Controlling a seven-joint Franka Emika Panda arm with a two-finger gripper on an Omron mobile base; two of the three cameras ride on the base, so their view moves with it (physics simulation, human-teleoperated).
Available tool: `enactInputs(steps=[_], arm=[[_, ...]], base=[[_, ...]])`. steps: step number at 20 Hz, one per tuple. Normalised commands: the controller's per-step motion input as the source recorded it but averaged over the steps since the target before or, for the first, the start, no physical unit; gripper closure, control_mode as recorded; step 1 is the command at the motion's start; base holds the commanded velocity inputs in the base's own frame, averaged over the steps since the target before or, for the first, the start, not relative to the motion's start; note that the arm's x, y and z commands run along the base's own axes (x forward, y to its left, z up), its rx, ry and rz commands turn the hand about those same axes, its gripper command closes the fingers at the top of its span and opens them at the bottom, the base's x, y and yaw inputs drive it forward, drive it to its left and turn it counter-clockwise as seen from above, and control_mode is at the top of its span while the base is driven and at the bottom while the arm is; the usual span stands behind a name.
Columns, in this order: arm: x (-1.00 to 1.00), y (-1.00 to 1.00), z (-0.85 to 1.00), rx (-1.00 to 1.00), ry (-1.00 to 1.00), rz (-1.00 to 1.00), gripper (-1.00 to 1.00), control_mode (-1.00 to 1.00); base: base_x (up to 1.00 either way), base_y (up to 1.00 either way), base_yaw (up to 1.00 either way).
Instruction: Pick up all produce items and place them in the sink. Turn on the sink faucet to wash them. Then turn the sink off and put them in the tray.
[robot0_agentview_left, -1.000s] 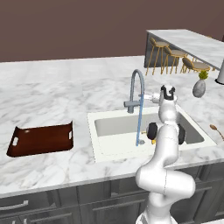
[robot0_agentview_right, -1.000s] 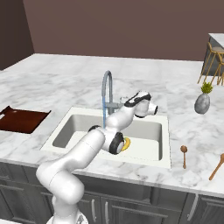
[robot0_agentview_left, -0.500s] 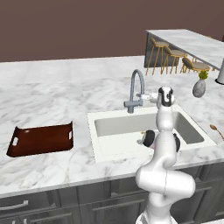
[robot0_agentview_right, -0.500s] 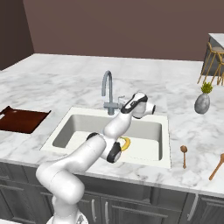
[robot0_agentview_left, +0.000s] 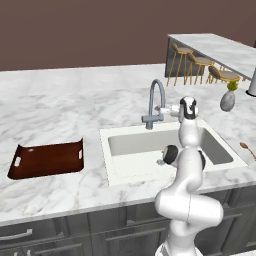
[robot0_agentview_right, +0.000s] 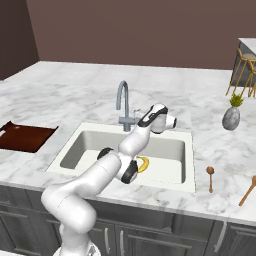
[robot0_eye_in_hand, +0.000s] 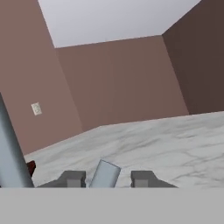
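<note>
Beside the faucet base, the hand (robot0_eye_in_hand: 106, 178) straddles the small side lever (robot0_eye_in_hand: 104, 173).
Its fingers stand slightly parted around the lever, apparently not clamping it. No water is seen at the sink faucet (robot0_agentview_left: 155, 103); the banana (robot0_agentview_right: 143, 163) lies in the sink (robot0_agentview_right: 170, 149), seemingly washed and awaiting the tray (robot0_agentview_left: 48, 159) on the bench (robot0_agentview_left: 60, 111).

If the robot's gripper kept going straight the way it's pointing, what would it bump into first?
Probably the faucet's small side lever, which sits right between the fingertips of the gripper in the hand view. Beyond it there is marble counter, though depth is hard to judge.
</note>
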Motion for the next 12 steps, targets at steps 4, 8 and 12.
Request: enactInputs(steps=[4,8,12], arm=[[0.25,-0.26,0.04,0.0,-0.07,0.16,-1.0,-1.0],[0.19,-0.25,0.17,0.0,-0.08,0.15,-1.0,-1.0],[0.15,-0.23,0.35,0.0,-0.08,0.15,-1.0,-1.0]], base=[[0.0,0.0,0.0],[0.0,0.0,0.0],[0.0,0.0,0.0]])
